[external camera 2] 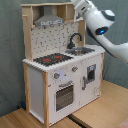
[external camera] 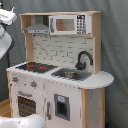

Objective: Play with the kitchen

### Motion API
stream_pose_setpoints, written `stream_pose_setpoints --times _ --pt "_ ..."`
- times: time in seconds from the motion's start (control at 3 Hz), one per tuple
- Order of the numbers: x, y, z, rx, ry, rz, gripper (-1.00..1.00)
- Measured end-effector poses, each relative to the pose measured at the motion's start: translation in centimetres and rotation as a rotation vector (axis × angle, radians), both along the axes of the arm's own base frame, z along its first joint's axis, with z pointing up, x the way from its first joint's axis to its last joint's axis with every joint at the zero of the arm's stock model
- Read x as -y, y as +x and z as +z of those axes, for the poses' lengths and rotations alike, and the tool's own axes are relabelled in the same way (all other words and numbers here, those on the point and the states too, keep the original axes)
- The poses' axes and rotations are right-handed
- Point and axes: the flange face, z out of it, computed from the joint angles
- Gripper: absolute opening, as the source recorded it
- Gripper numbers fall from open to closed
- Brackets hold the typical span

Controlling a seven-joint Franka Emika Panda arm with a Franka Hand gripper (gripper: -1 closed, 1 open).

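Second exterior view shows the arm [external camera 2: 100, 25] in front of the kitchen's upper right; gripper state cannot be told.

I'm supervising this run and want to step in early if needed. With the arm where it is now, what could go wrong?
1. In the second exterior view the arm is in front of the kitchen, blocking the view of its upper shelf, where the microwave sits; a careless move could knock the top frame.
2. The black faucet stands well beyond the arm, so a reach toward the kitchen might hit it.
3. The hand is out of view, leaving its clearance unknown.
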Motion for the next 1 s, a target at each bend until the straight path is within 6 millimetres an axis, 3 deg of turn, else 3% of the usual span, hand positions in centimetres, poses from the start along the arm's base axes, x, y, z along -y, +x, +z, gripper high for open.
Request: stream_pose_setpoints --times 1.0 --pt "-2.1 2.8 -1.3 0.088 0.176 0.034 1.00"
